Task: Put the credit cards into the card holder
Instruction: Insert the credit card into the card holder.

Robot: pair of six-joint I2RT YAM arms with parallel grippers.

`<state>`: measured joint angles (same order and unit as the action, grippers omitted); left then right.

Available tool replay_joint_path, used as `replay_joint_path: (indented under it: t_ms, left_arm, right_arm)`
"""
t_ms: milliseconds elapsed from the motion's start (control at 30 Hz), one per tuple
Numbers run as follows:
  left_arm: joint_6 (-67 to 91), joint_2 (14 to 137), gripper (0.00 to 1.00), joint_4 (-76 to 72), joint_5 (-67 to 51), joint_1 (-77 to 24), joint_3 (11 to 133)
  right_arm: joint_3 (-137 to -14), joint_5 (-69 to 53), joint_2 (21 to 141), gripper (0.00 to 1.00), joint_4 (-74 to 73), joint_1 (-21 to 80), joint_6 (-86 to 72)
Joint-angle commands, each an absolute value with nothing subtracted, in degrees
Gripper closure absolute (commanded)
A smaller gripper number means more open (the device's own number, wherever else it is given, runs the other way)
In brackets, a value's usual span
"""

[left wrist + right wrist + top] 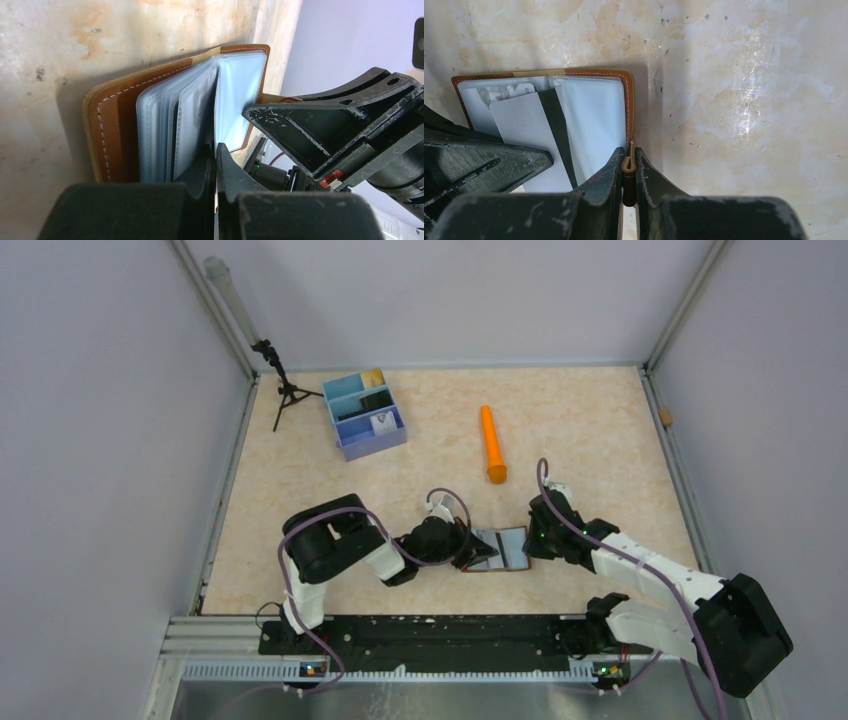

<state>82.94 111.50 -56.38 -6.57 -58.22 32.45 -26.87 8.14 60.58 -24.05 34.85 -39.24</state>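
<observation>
The card holder (512, 560) lies open on the table, brown leather (117, 125) with clear plastic sleeves fanned up. A white credit card with a black stripe (524, 130) rests slanted over the sleeves, also seen from above (490, 548). My left gripper (468, 552) is shut on that card's near end, and the card shows only edge-on between its jaws (216, 150). My right gripper (531, 540) is shut on the holder's snap tab (628, 167) at the right cover's edge. More credit cards sit in the tray: tan-gold (374, 377), black (377, 400), white (381, 424).
A blue three-compartment tray (345, 415) stands at the back left. An orange cylinder (492, 443) lies behind the holder. A small black tripod (285, 390) stands at the back-left corner. Walls close in the table on three sides.
</observation>
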Motion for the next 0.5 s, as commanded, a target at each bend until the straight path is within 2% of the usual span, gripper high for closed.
replay_joint_path:
  t_ms: [0,467]
  left_arm:
    - [82.3,111.22,1.0,-53.01,-7.35,-58.36,31.76]
    - [79.21,113.43,1.0,-54.7,-12.63,-57.84,36.06]
  right_arm:
    - [-27.63,11.03,60.83,1.0,-25.72,35.33,-39.13]
    - [-27.76,9.64,61.05,1.0,-24.89,35.33,-38.85]
